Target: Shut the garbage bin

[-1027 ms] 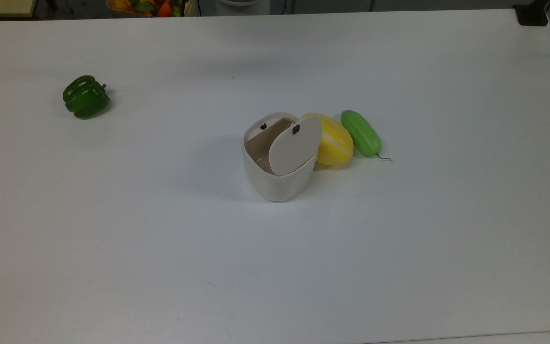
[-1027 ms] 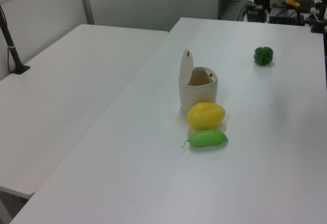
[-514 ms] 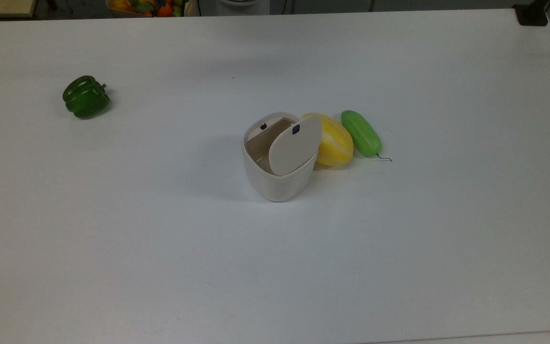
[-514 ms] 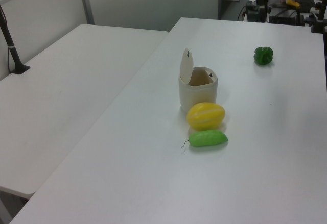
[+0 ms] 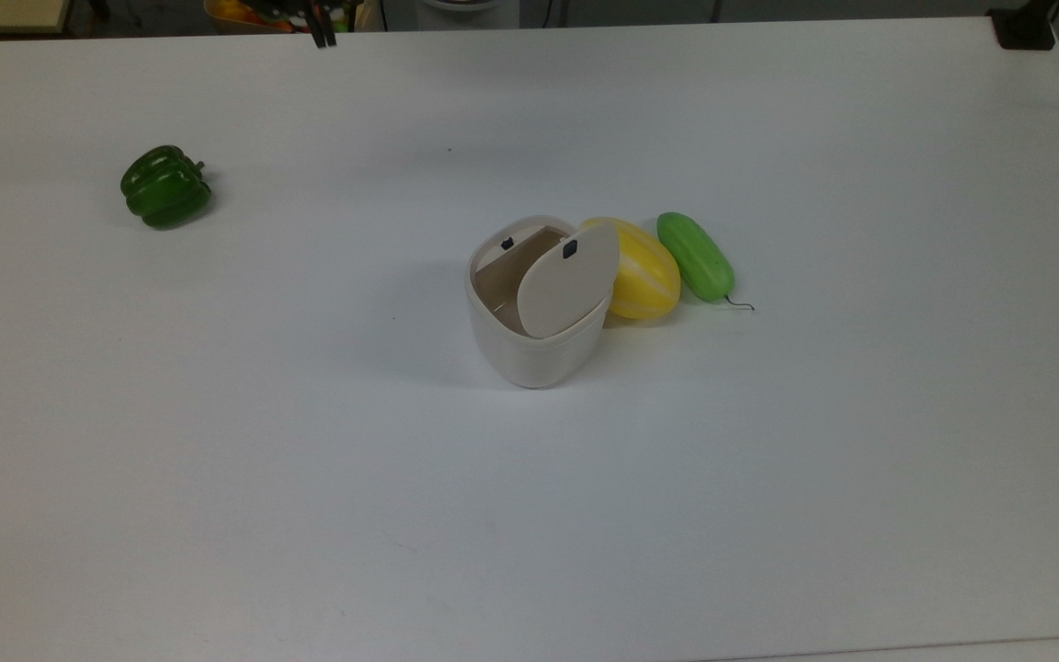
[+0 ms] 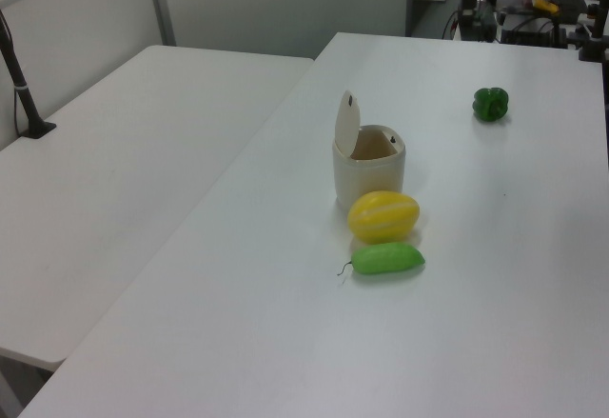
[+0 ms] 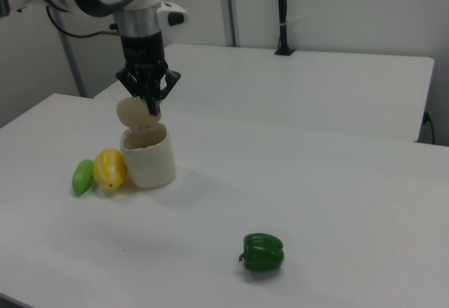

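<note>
The cream-beige garbage bin (image 5: 534, 354) stands mid-table with its flat lid (image 5: 568, 276) raised on the hinge, tilted up on the top view's right side, a small dark button near its tip. The bin's inside looks bare. In the right view the bin (image 7: 149, 157) sits below my gripper (image 7: 149, 108), whose dark fingers meet in a point, shut on nothing, lined up with the raised lid (image 7: 137, 116). In the top view the gripper (image 5: 320, 37) shows at the upper edge. How far it is from the lid I cannot tell.
A yellow striped melon (image 5: 647, 271) touches the bin on the top view's right, with a green cucumber (image 5: 695, 256) beside it. A green bell pepper (image 5: 165, 187) lies far off at the top view's left. The white table (image 5: 529, 515) spreads wide around them.
The gripper's dark fingertips have come into the top view at its upper edge. The bin, its raised lid and the vegetables have not moved.
</note>
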{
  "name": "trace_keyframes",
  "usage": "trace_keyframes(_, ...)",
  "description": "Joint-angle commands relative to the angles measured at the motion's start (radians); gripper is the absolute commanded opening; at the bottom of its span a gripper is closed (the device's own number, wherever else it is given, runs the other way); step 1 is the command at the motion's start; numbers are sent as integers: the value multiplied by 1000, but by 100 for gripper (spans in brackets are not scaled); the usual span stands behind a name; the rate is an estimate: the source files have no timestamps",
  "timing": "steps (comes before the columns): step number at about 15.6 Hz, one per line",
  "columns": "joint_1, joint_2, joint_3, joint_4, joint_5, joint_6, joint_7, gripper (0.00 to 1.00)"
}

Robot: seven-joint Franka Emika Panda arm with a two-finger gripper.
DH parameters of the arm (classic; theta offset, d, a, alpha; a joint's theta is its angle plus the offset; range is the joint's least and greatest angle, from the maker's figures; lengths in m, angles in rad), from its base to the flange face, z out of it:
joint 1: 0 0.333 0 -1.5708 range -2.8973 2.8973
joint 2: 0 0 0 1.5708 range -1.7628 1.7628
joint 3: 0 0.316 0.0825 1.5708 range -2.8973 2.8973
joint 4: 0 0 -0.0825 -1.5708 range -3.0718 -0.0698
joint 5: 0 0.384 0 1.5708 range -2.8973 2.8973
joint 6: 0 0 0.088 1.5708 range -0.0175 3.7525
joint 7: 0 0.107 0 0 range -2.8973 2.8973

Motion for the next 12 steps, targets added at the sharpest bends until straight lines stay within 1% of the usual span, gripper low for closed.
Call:
trace_keyframes(1, 28, -2, 30, -12, 68, 128, -109, 8)
trace_keyframes(2, 31, 1, 40, 1, 96, 166, -109, 8)
trace_keyframes(3, 31, 10, 60, 8, 116, 214, -105, 7)
trace_keyframes(5, 43, 35, 99, 8, 124, 315, -80, 8)
trace_keyframes(7, 59, 65, 116, 8, 124, 406, -48, 8)
trace_keyframes(9, 78, 102, 132, 10, 123, 485, -45, 8)
trace_keyframes(12, 106, 137, 135, 10, 123, 581, -23, 8)
